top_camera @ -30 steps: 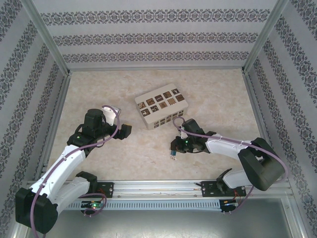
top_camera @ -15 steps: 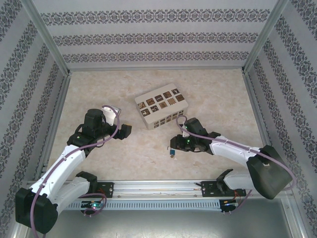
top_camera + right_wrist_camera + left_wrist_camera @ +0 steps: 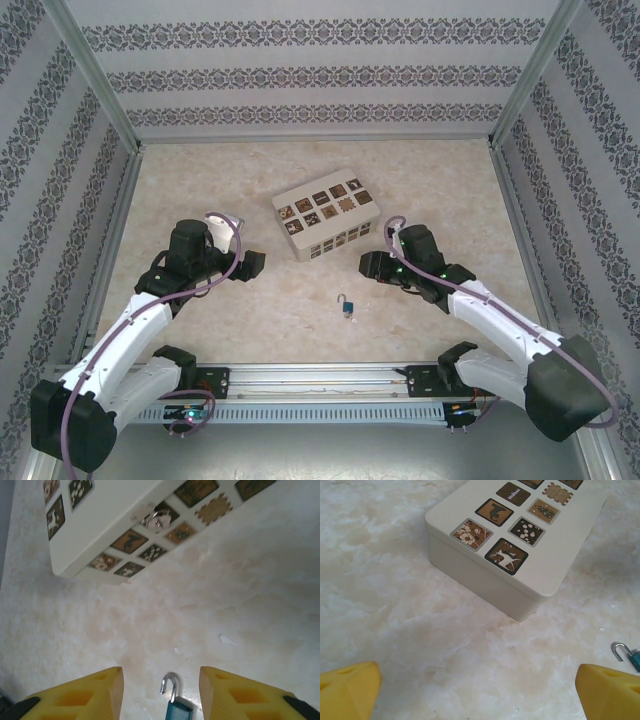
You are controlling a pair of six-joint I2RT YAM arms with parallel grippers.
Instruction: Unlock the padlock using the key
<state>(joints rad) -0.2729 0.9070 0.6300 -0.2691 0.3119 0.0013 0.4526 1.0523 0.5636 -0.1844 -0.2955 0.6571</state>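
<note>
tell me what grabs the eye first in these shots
A white box with brown patterned squares sits mid-table. Just in front of it lies a tiny teal padlock, loose on the marbled table. The right gripper hovers open just beyond the padlock.

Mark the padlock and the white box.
padlock [image 3: 348,308]: top external view, on its teal body.
white box [image 3: 328,212]: top external view, on its patterned lid.
</note>
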